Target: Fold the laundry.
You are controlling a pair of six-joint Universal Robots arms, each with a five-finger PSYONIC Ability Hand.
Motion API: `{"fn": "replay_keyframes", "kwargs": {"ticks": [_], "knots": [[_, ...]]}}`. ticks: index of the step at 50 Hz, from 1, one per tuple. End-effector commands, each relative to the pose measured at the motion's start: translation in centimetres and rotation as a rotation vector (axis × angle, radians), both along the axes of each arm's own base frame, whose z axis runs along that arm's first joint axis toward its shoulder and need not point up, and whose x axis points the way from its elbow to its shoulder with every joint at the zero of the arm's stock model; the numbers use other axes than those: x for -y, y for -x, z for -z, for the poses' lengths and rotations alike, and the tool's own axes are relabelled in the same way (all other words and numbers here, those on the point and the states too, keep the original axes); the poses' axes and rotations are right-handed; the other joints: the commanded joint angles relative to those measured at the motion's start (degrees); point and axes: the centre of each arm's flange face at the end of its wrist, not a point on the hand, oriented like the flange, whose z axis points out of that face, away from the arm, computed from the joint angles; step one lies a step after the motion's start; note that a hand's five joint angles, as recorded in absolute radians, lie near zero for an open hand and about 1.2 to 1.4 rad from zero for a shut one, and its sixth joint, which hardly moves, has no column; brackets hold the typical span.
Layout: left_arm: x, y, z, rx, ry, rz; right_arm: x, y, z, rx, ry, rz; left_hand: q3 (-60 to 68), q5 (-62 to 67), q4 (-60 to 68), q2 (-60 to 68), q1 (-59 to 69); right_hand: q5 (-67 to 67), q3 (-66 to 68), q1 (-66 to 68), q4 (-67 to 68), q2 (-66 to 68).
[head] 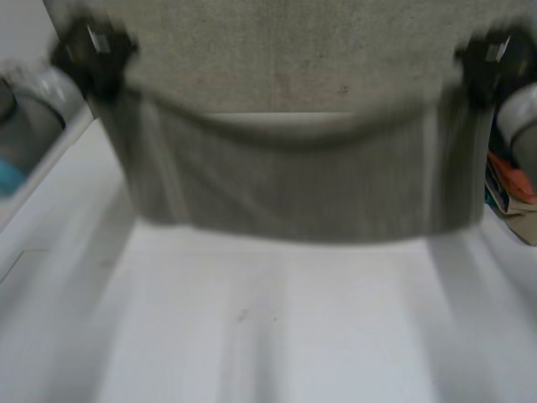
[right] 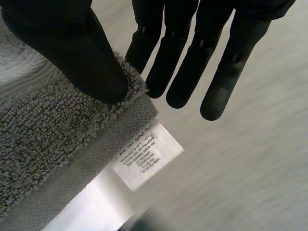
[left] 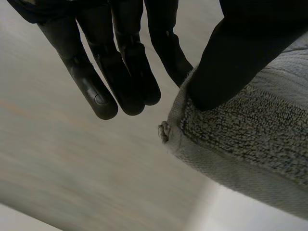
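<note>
Above the worktop [head: 277, 336], the left robot hand [left: 240, 48] and right robot hand [right: 72, 43] each pinch a corner of the hanging towel [head: 294, 185], seemingly with no fold made yet.

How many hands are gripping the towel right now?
2. The left hand pinches one upper corner of the towel; the right hand pinches the other, beside the care label.
</note>
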Motion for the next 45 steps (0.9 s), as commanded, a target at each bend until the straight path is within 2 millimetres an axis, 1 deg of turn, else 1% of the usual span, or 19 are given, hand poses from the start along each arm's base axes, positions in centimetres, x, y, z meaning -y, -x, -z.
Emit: {"fn": "replay_keyframes", "kwargs": {"ticks": [1, 3, 6, 10, 13, 17, 18, 20, 21, 22, 25, 26, 27, 29, 34, 40, 41, 44, 45], "knots": [[0.7, -1.5, -11.5, -0.373, 0.387, 0.004, -0.2, -0.6, -10.1, 0.347, 0.496, -0.058, 11.64, 13.15, 11.1, 11.15, 12.98, 12.75, 11.9, 15.42, 11.29, 12.79], [0.7, -2.3, -13.2, -0.468, 0.441, -0.003, -0.8, -0.8, -11.6, 0.42, 0.605, -0.103, 11.64, 13.15, 11.1, 11.15, 12.98, 12.75, 11.9, 15.42, 11.29, 12.79], [0.9, -2.9, -13.6, -0.514, 0.445, -0.008, -0.9, -1.1, -11.8, 0.442, 0.656, -0.119, 11.64, 13.15, 11.1, 11.15, 12.98, 12.75, 11.9, 15.42, 11.29, 12.79], [1.5, -3.3, -12.3, -0.52, 0.376, -0.008, -0.6, -1.8, -10.6, 0.424, 0.614, -0.133, 11.64, 13.15, 11.1, 11.15, 12.98, 12.75, 11.9, 15.42, 11.29, 12.79], [2.4, -3.6, -10.1, -0.516, 0.302, -0.031, 0.2, -2.4, -8.1, 0.396, 0.517, -0.136, 11.64, 13.15, 11.1, 11.15, 12.98, 12.75, 11.9, 15.42, 11.29, 12.79], [3.8, -4.5, -5.4, -0.491, 0.169, -0.078, 1.0, -2.9, -4.1, 0.348, 0.359, -0.144, 11.64, 13.15, 11.1, 11.15, 12.98, 12.75, 11.9, 15.42, 11.29, 12.79], [4.2, -4.6, -3.1, -0.475, 0.107, -0.089, 1.3, -3.1, -1.9, 0.326, 0.281, -0.148, 11.64, 13.15, 11.1, 11.15, 12.98, 12.75, 11.9, 15.42, 11.29, 12.79], [4.4, -4.6, -0.7, -0.454, 0.041, -0.089, 1.5, -3.2, 0.2, 0.304, 0.204, -0.152, 11.64, 13.15, 11.1, 11.15, 12.98, 12.75, 11.9, 15.42, 11.29, 12.79], [4.5, -4.5, 0.7, -0.443, 0.002, -0.087, 1.5, -3.3, 1.4, 0.293, 0.164, -0.155, 11.64, 13.15, 11.1, 11.15, 12.98, 12.75, 11.9, 15.42, 11.29, 12.79], [4.5, -4.4, 3.3, -0.415, -0.067, -0.079, 1.5, -3.3, 3.7, 0.269, 0.086, -0.157, 11.64, 13.15, 11.1, 11.15, 12.98, 12.75, 11.9, 15.42, 11.29, 12.79], [4.2, -4.2, 7.0, -0.372, -0.157, -0.059, 1.3, -3.3, 7.3, 0.227, -0.026, -0.157, 11.64, 13.15, 11.1, 11.15, 12.98, 12.75, 11.9, 15.42, 11.29, 12.79], [4.0, -4.1, 9.4, -0.337, -0.206, -0.049, 1.1, -3.3, 9.3, 0.198, -0.083, -0.152, 11.64, 13.15, 11.1, 11.15, 12.98, 12.75, 11.9, 15.42, 11.29, 12.79], [3.8, -4.1, 10.4, -0.318, -0.226, -0.044, 1.0, -3.2, 10.3, 0.179, -0.109, -0.15, 11.64, 13.15, 11.1, 11.15, 12.98, 12.75, 11.9, 15.42, 11.29, 12.79], [3.1, -4.1, 13.0, -0.264, -0.283, -0.037, 0.5, -3.0, 12.8, 0.122, -0.178, -0.138, 11.64, 13.15, 11.1, 11.15, 12.98, 12.75, 11.9, 15.42, 11.29, 12.79], [1.3, -4.4, 15.9, -0.124, -0.356, -0.047, -1.1, -2.5, 15.5, 0.007, -0.288, -0.114, 11.64, 13.15, 11.1, 11.15, 12.98, 12.75, 11.9, 15.42, 11.29, 12.79], [-3.1, -4.7, 16.3, 0.103, -0.461, -0.067, -3.7, -1.5, 15.2, -0.124, -0.392, -0.086, 11.64, 13.15, 11.1, 11.15, 12.98, 12.75, 11.9, 15.42, 11.29, 12.79], [-4.8, -4.8, 16.0, 0.158, -0.513, -0.069, -4.7, -0.9, 14.9, -0.167, -0.435, -0.078, 11.64, 13.15, 11.1, 11.15, 12.98, 12.75, 11.9, 15.42, 11.29, 12.79], [-7.4, -5.3, 15.6, 0.241, -0.606, -0.081, -6.5, -0.1, 14.6, -0.253, -0.519, -0.071, 11.64, 13.15, 11.1, 11.15, 12.98, 12.75, 11.9, 15.42, 11.29, 12.79], [-9.2, -5.6, 15.3, 0.301, -0.673, -0.077, -7.9, 0.7, 14.2, -0.316, -0.582, -0.067, 11.64, 13.15, 11.1, 11.15, 12.98, 12.75, 11.9, 15.42, 11.29, 12.79]]}}
